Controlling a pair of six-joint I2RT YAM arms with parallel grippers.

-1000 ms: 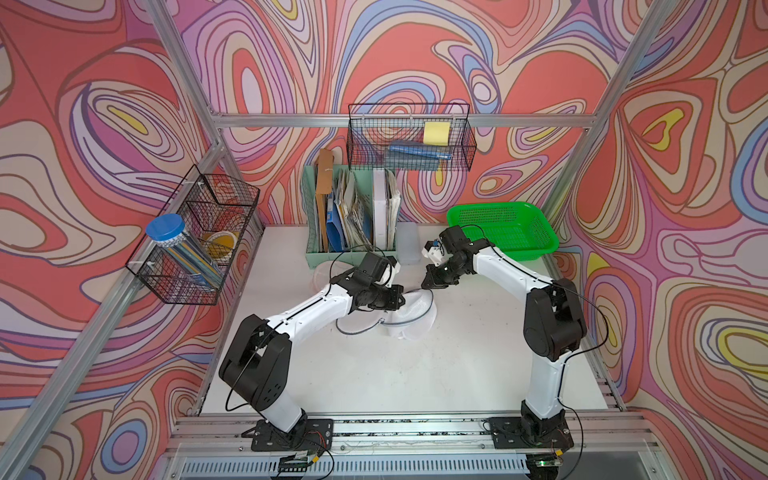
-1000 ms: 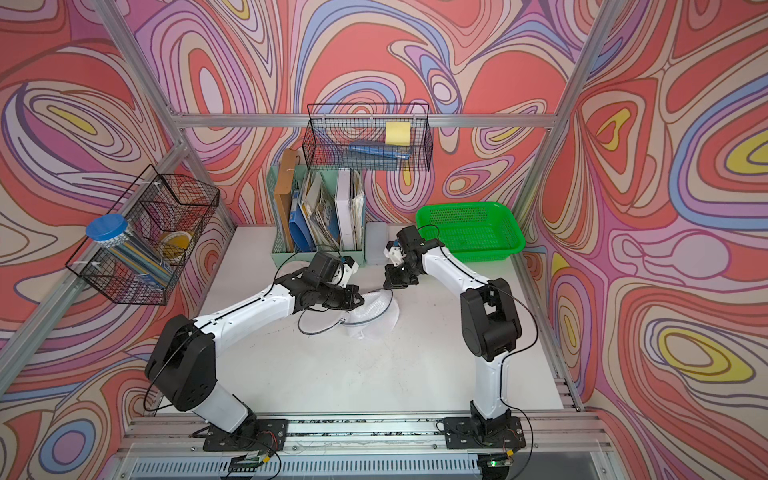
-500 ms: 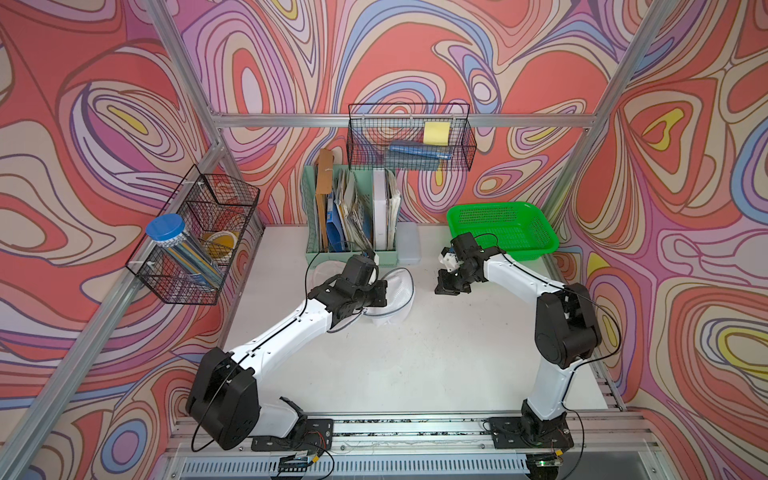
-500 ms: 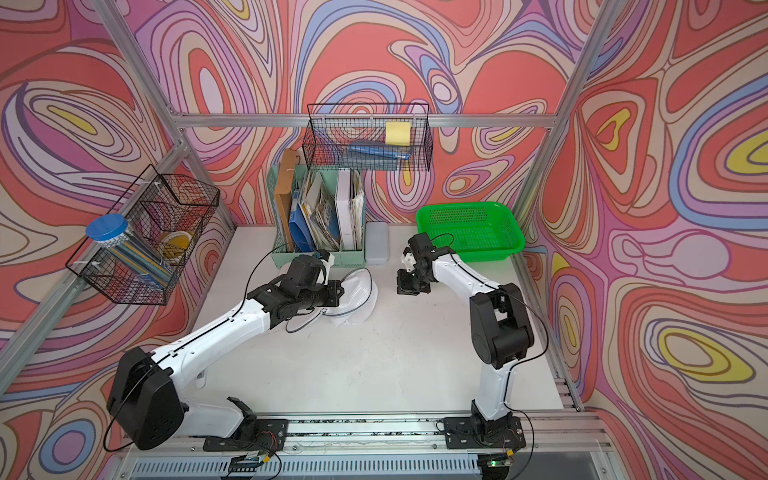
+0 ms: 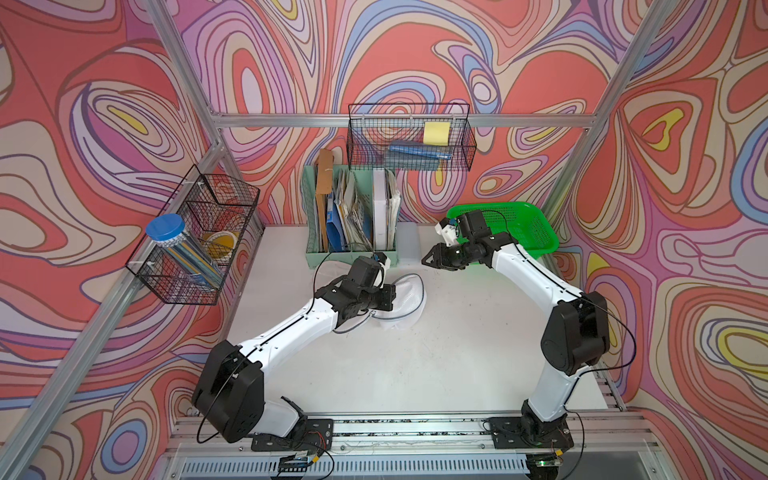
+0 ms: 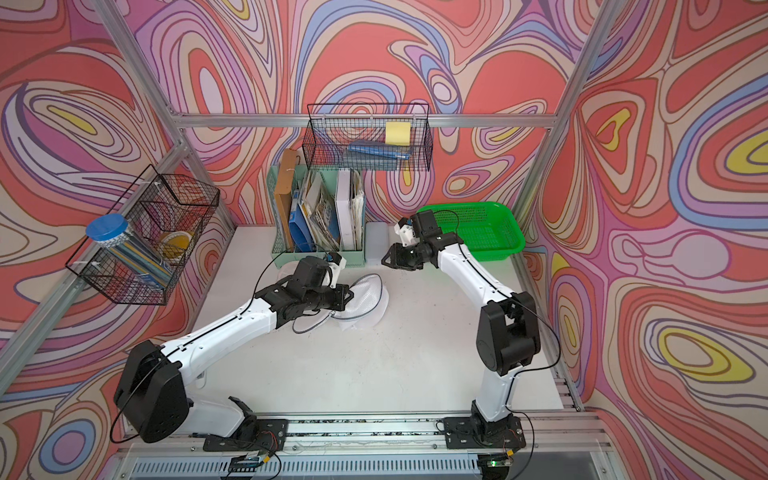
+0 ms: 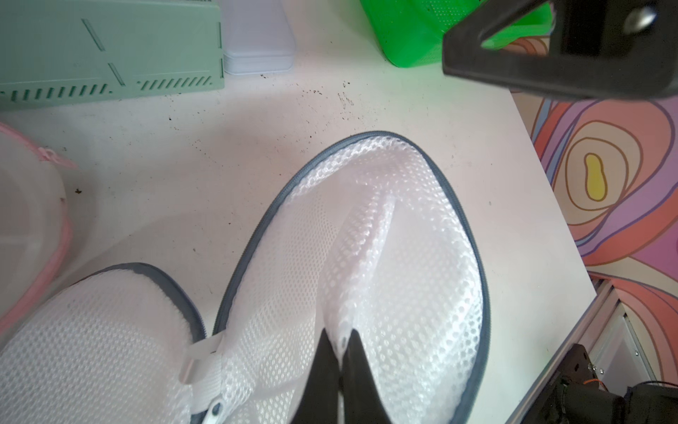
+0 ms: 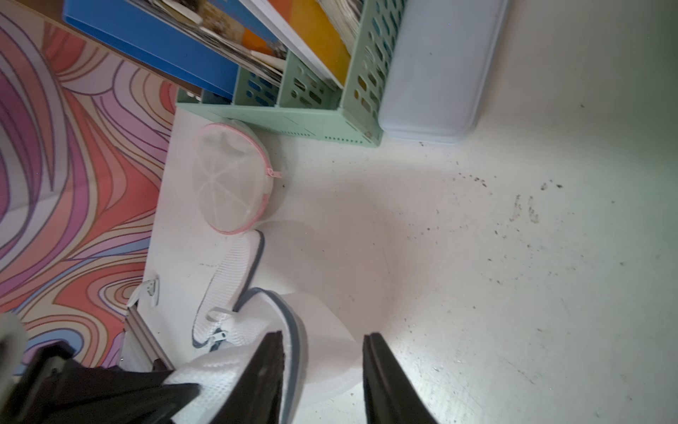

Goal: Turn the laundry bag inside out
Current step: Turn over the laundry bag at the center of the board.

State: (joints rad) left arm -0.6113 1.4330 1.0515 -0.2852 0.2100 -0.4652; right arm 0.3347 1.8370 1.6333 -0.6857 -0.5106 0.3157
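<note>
The white mesh laundry bag (image 5: 409, 297) is held up over the table (image 5: 457, 357), toward the far side, just in front of the mint file rack (image 5: 311, 216). A fold of its mesh is pinched tight by the left gripper (image 7: 339, 339). The right gripper (image 5: 428, 261) is held above the table to the bag's right, jaws parted, nothing grasped.
</note>
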